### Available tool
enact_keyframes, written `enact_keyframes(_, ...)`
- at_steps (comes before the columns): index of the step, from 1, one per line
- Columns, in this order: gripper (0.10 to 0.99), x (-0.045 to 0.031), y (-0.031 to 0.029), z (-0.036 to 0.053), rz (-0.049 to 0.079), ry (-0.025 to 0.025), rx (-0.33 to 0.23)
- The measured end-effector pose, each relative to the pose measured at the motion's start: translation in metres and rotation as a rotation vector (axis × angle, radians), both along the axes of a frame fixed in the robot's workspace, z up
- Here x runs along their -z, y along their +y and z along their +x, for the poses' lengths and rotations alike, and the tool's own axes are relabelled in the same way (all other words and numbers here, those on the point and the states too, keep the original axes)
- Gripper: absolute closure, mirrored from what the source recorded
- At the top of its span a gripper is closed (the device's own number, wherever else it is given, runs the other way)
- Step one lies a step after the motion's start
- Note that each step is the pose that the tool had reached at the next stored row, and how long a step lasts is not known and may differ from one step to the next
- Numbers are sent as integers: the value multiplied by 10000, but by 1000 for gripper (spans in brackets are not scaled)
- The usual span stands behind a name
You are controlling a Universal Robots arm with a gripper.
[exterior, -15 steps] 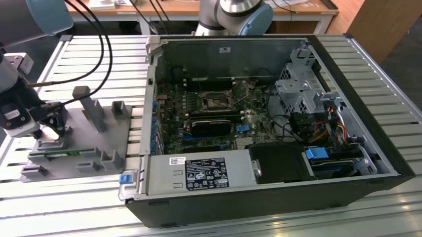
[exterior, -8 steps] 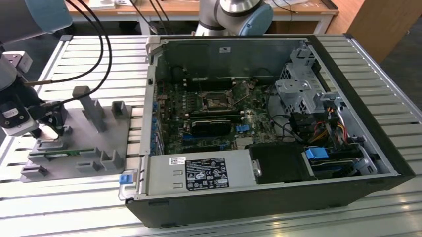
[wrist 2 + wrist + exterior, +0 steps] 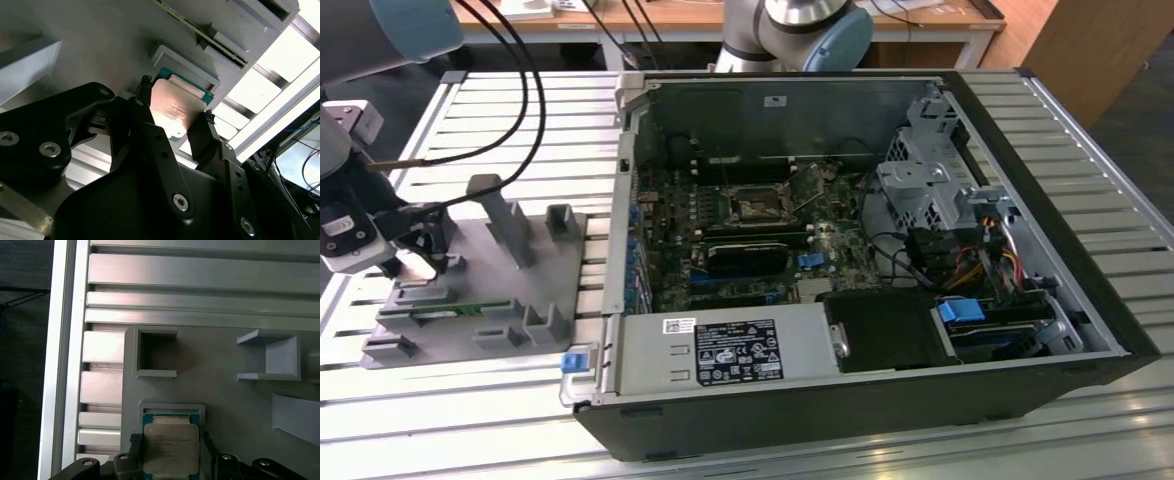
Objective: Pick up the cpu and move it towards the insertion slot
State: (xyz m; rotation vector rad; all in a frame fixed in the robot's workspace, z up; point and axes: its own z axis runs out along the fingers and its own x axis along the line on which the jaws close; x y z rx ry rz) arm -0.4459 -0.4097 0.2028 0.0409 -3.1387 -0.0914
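The cpu (image 3: 170,449) lies flat in its shallow seat on the grey plastic fixture (image 3: 225,385), silvery face up, with a thin green edge showing toward the seat's wall. My gripper (image 3: 170,441) straddles it, and both wrist views show a black finger (image 3: 150,131) pressed against each of two opposite edges of the cpu (image 3: 175,107). In the exterior view the gripper (image 3: 420,262) is low over the fixture (image 3: 480,290) at the exterior view's left. The insertion slot (image 3: 754,205), a dark square in a shiny bracket, sits on the motherboard inside the open computer case, well to the right.
A green memory stick (image 3: 447,312) lies along the fixture's near side, and upright grey posts (image 3: 500,215) stand on it. The case's metal wall (image 3: 630,200) rises between fixture and motherboard. Black cables (image 3: 520,90) hang over the slatted aluminium table (image 3: 454,400).
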Motion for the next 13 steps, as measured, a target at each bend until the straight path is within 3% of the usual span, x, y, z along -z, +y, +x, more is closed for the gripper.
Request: enact_keyframes(13,545,-42,0,0,-1,1,0)
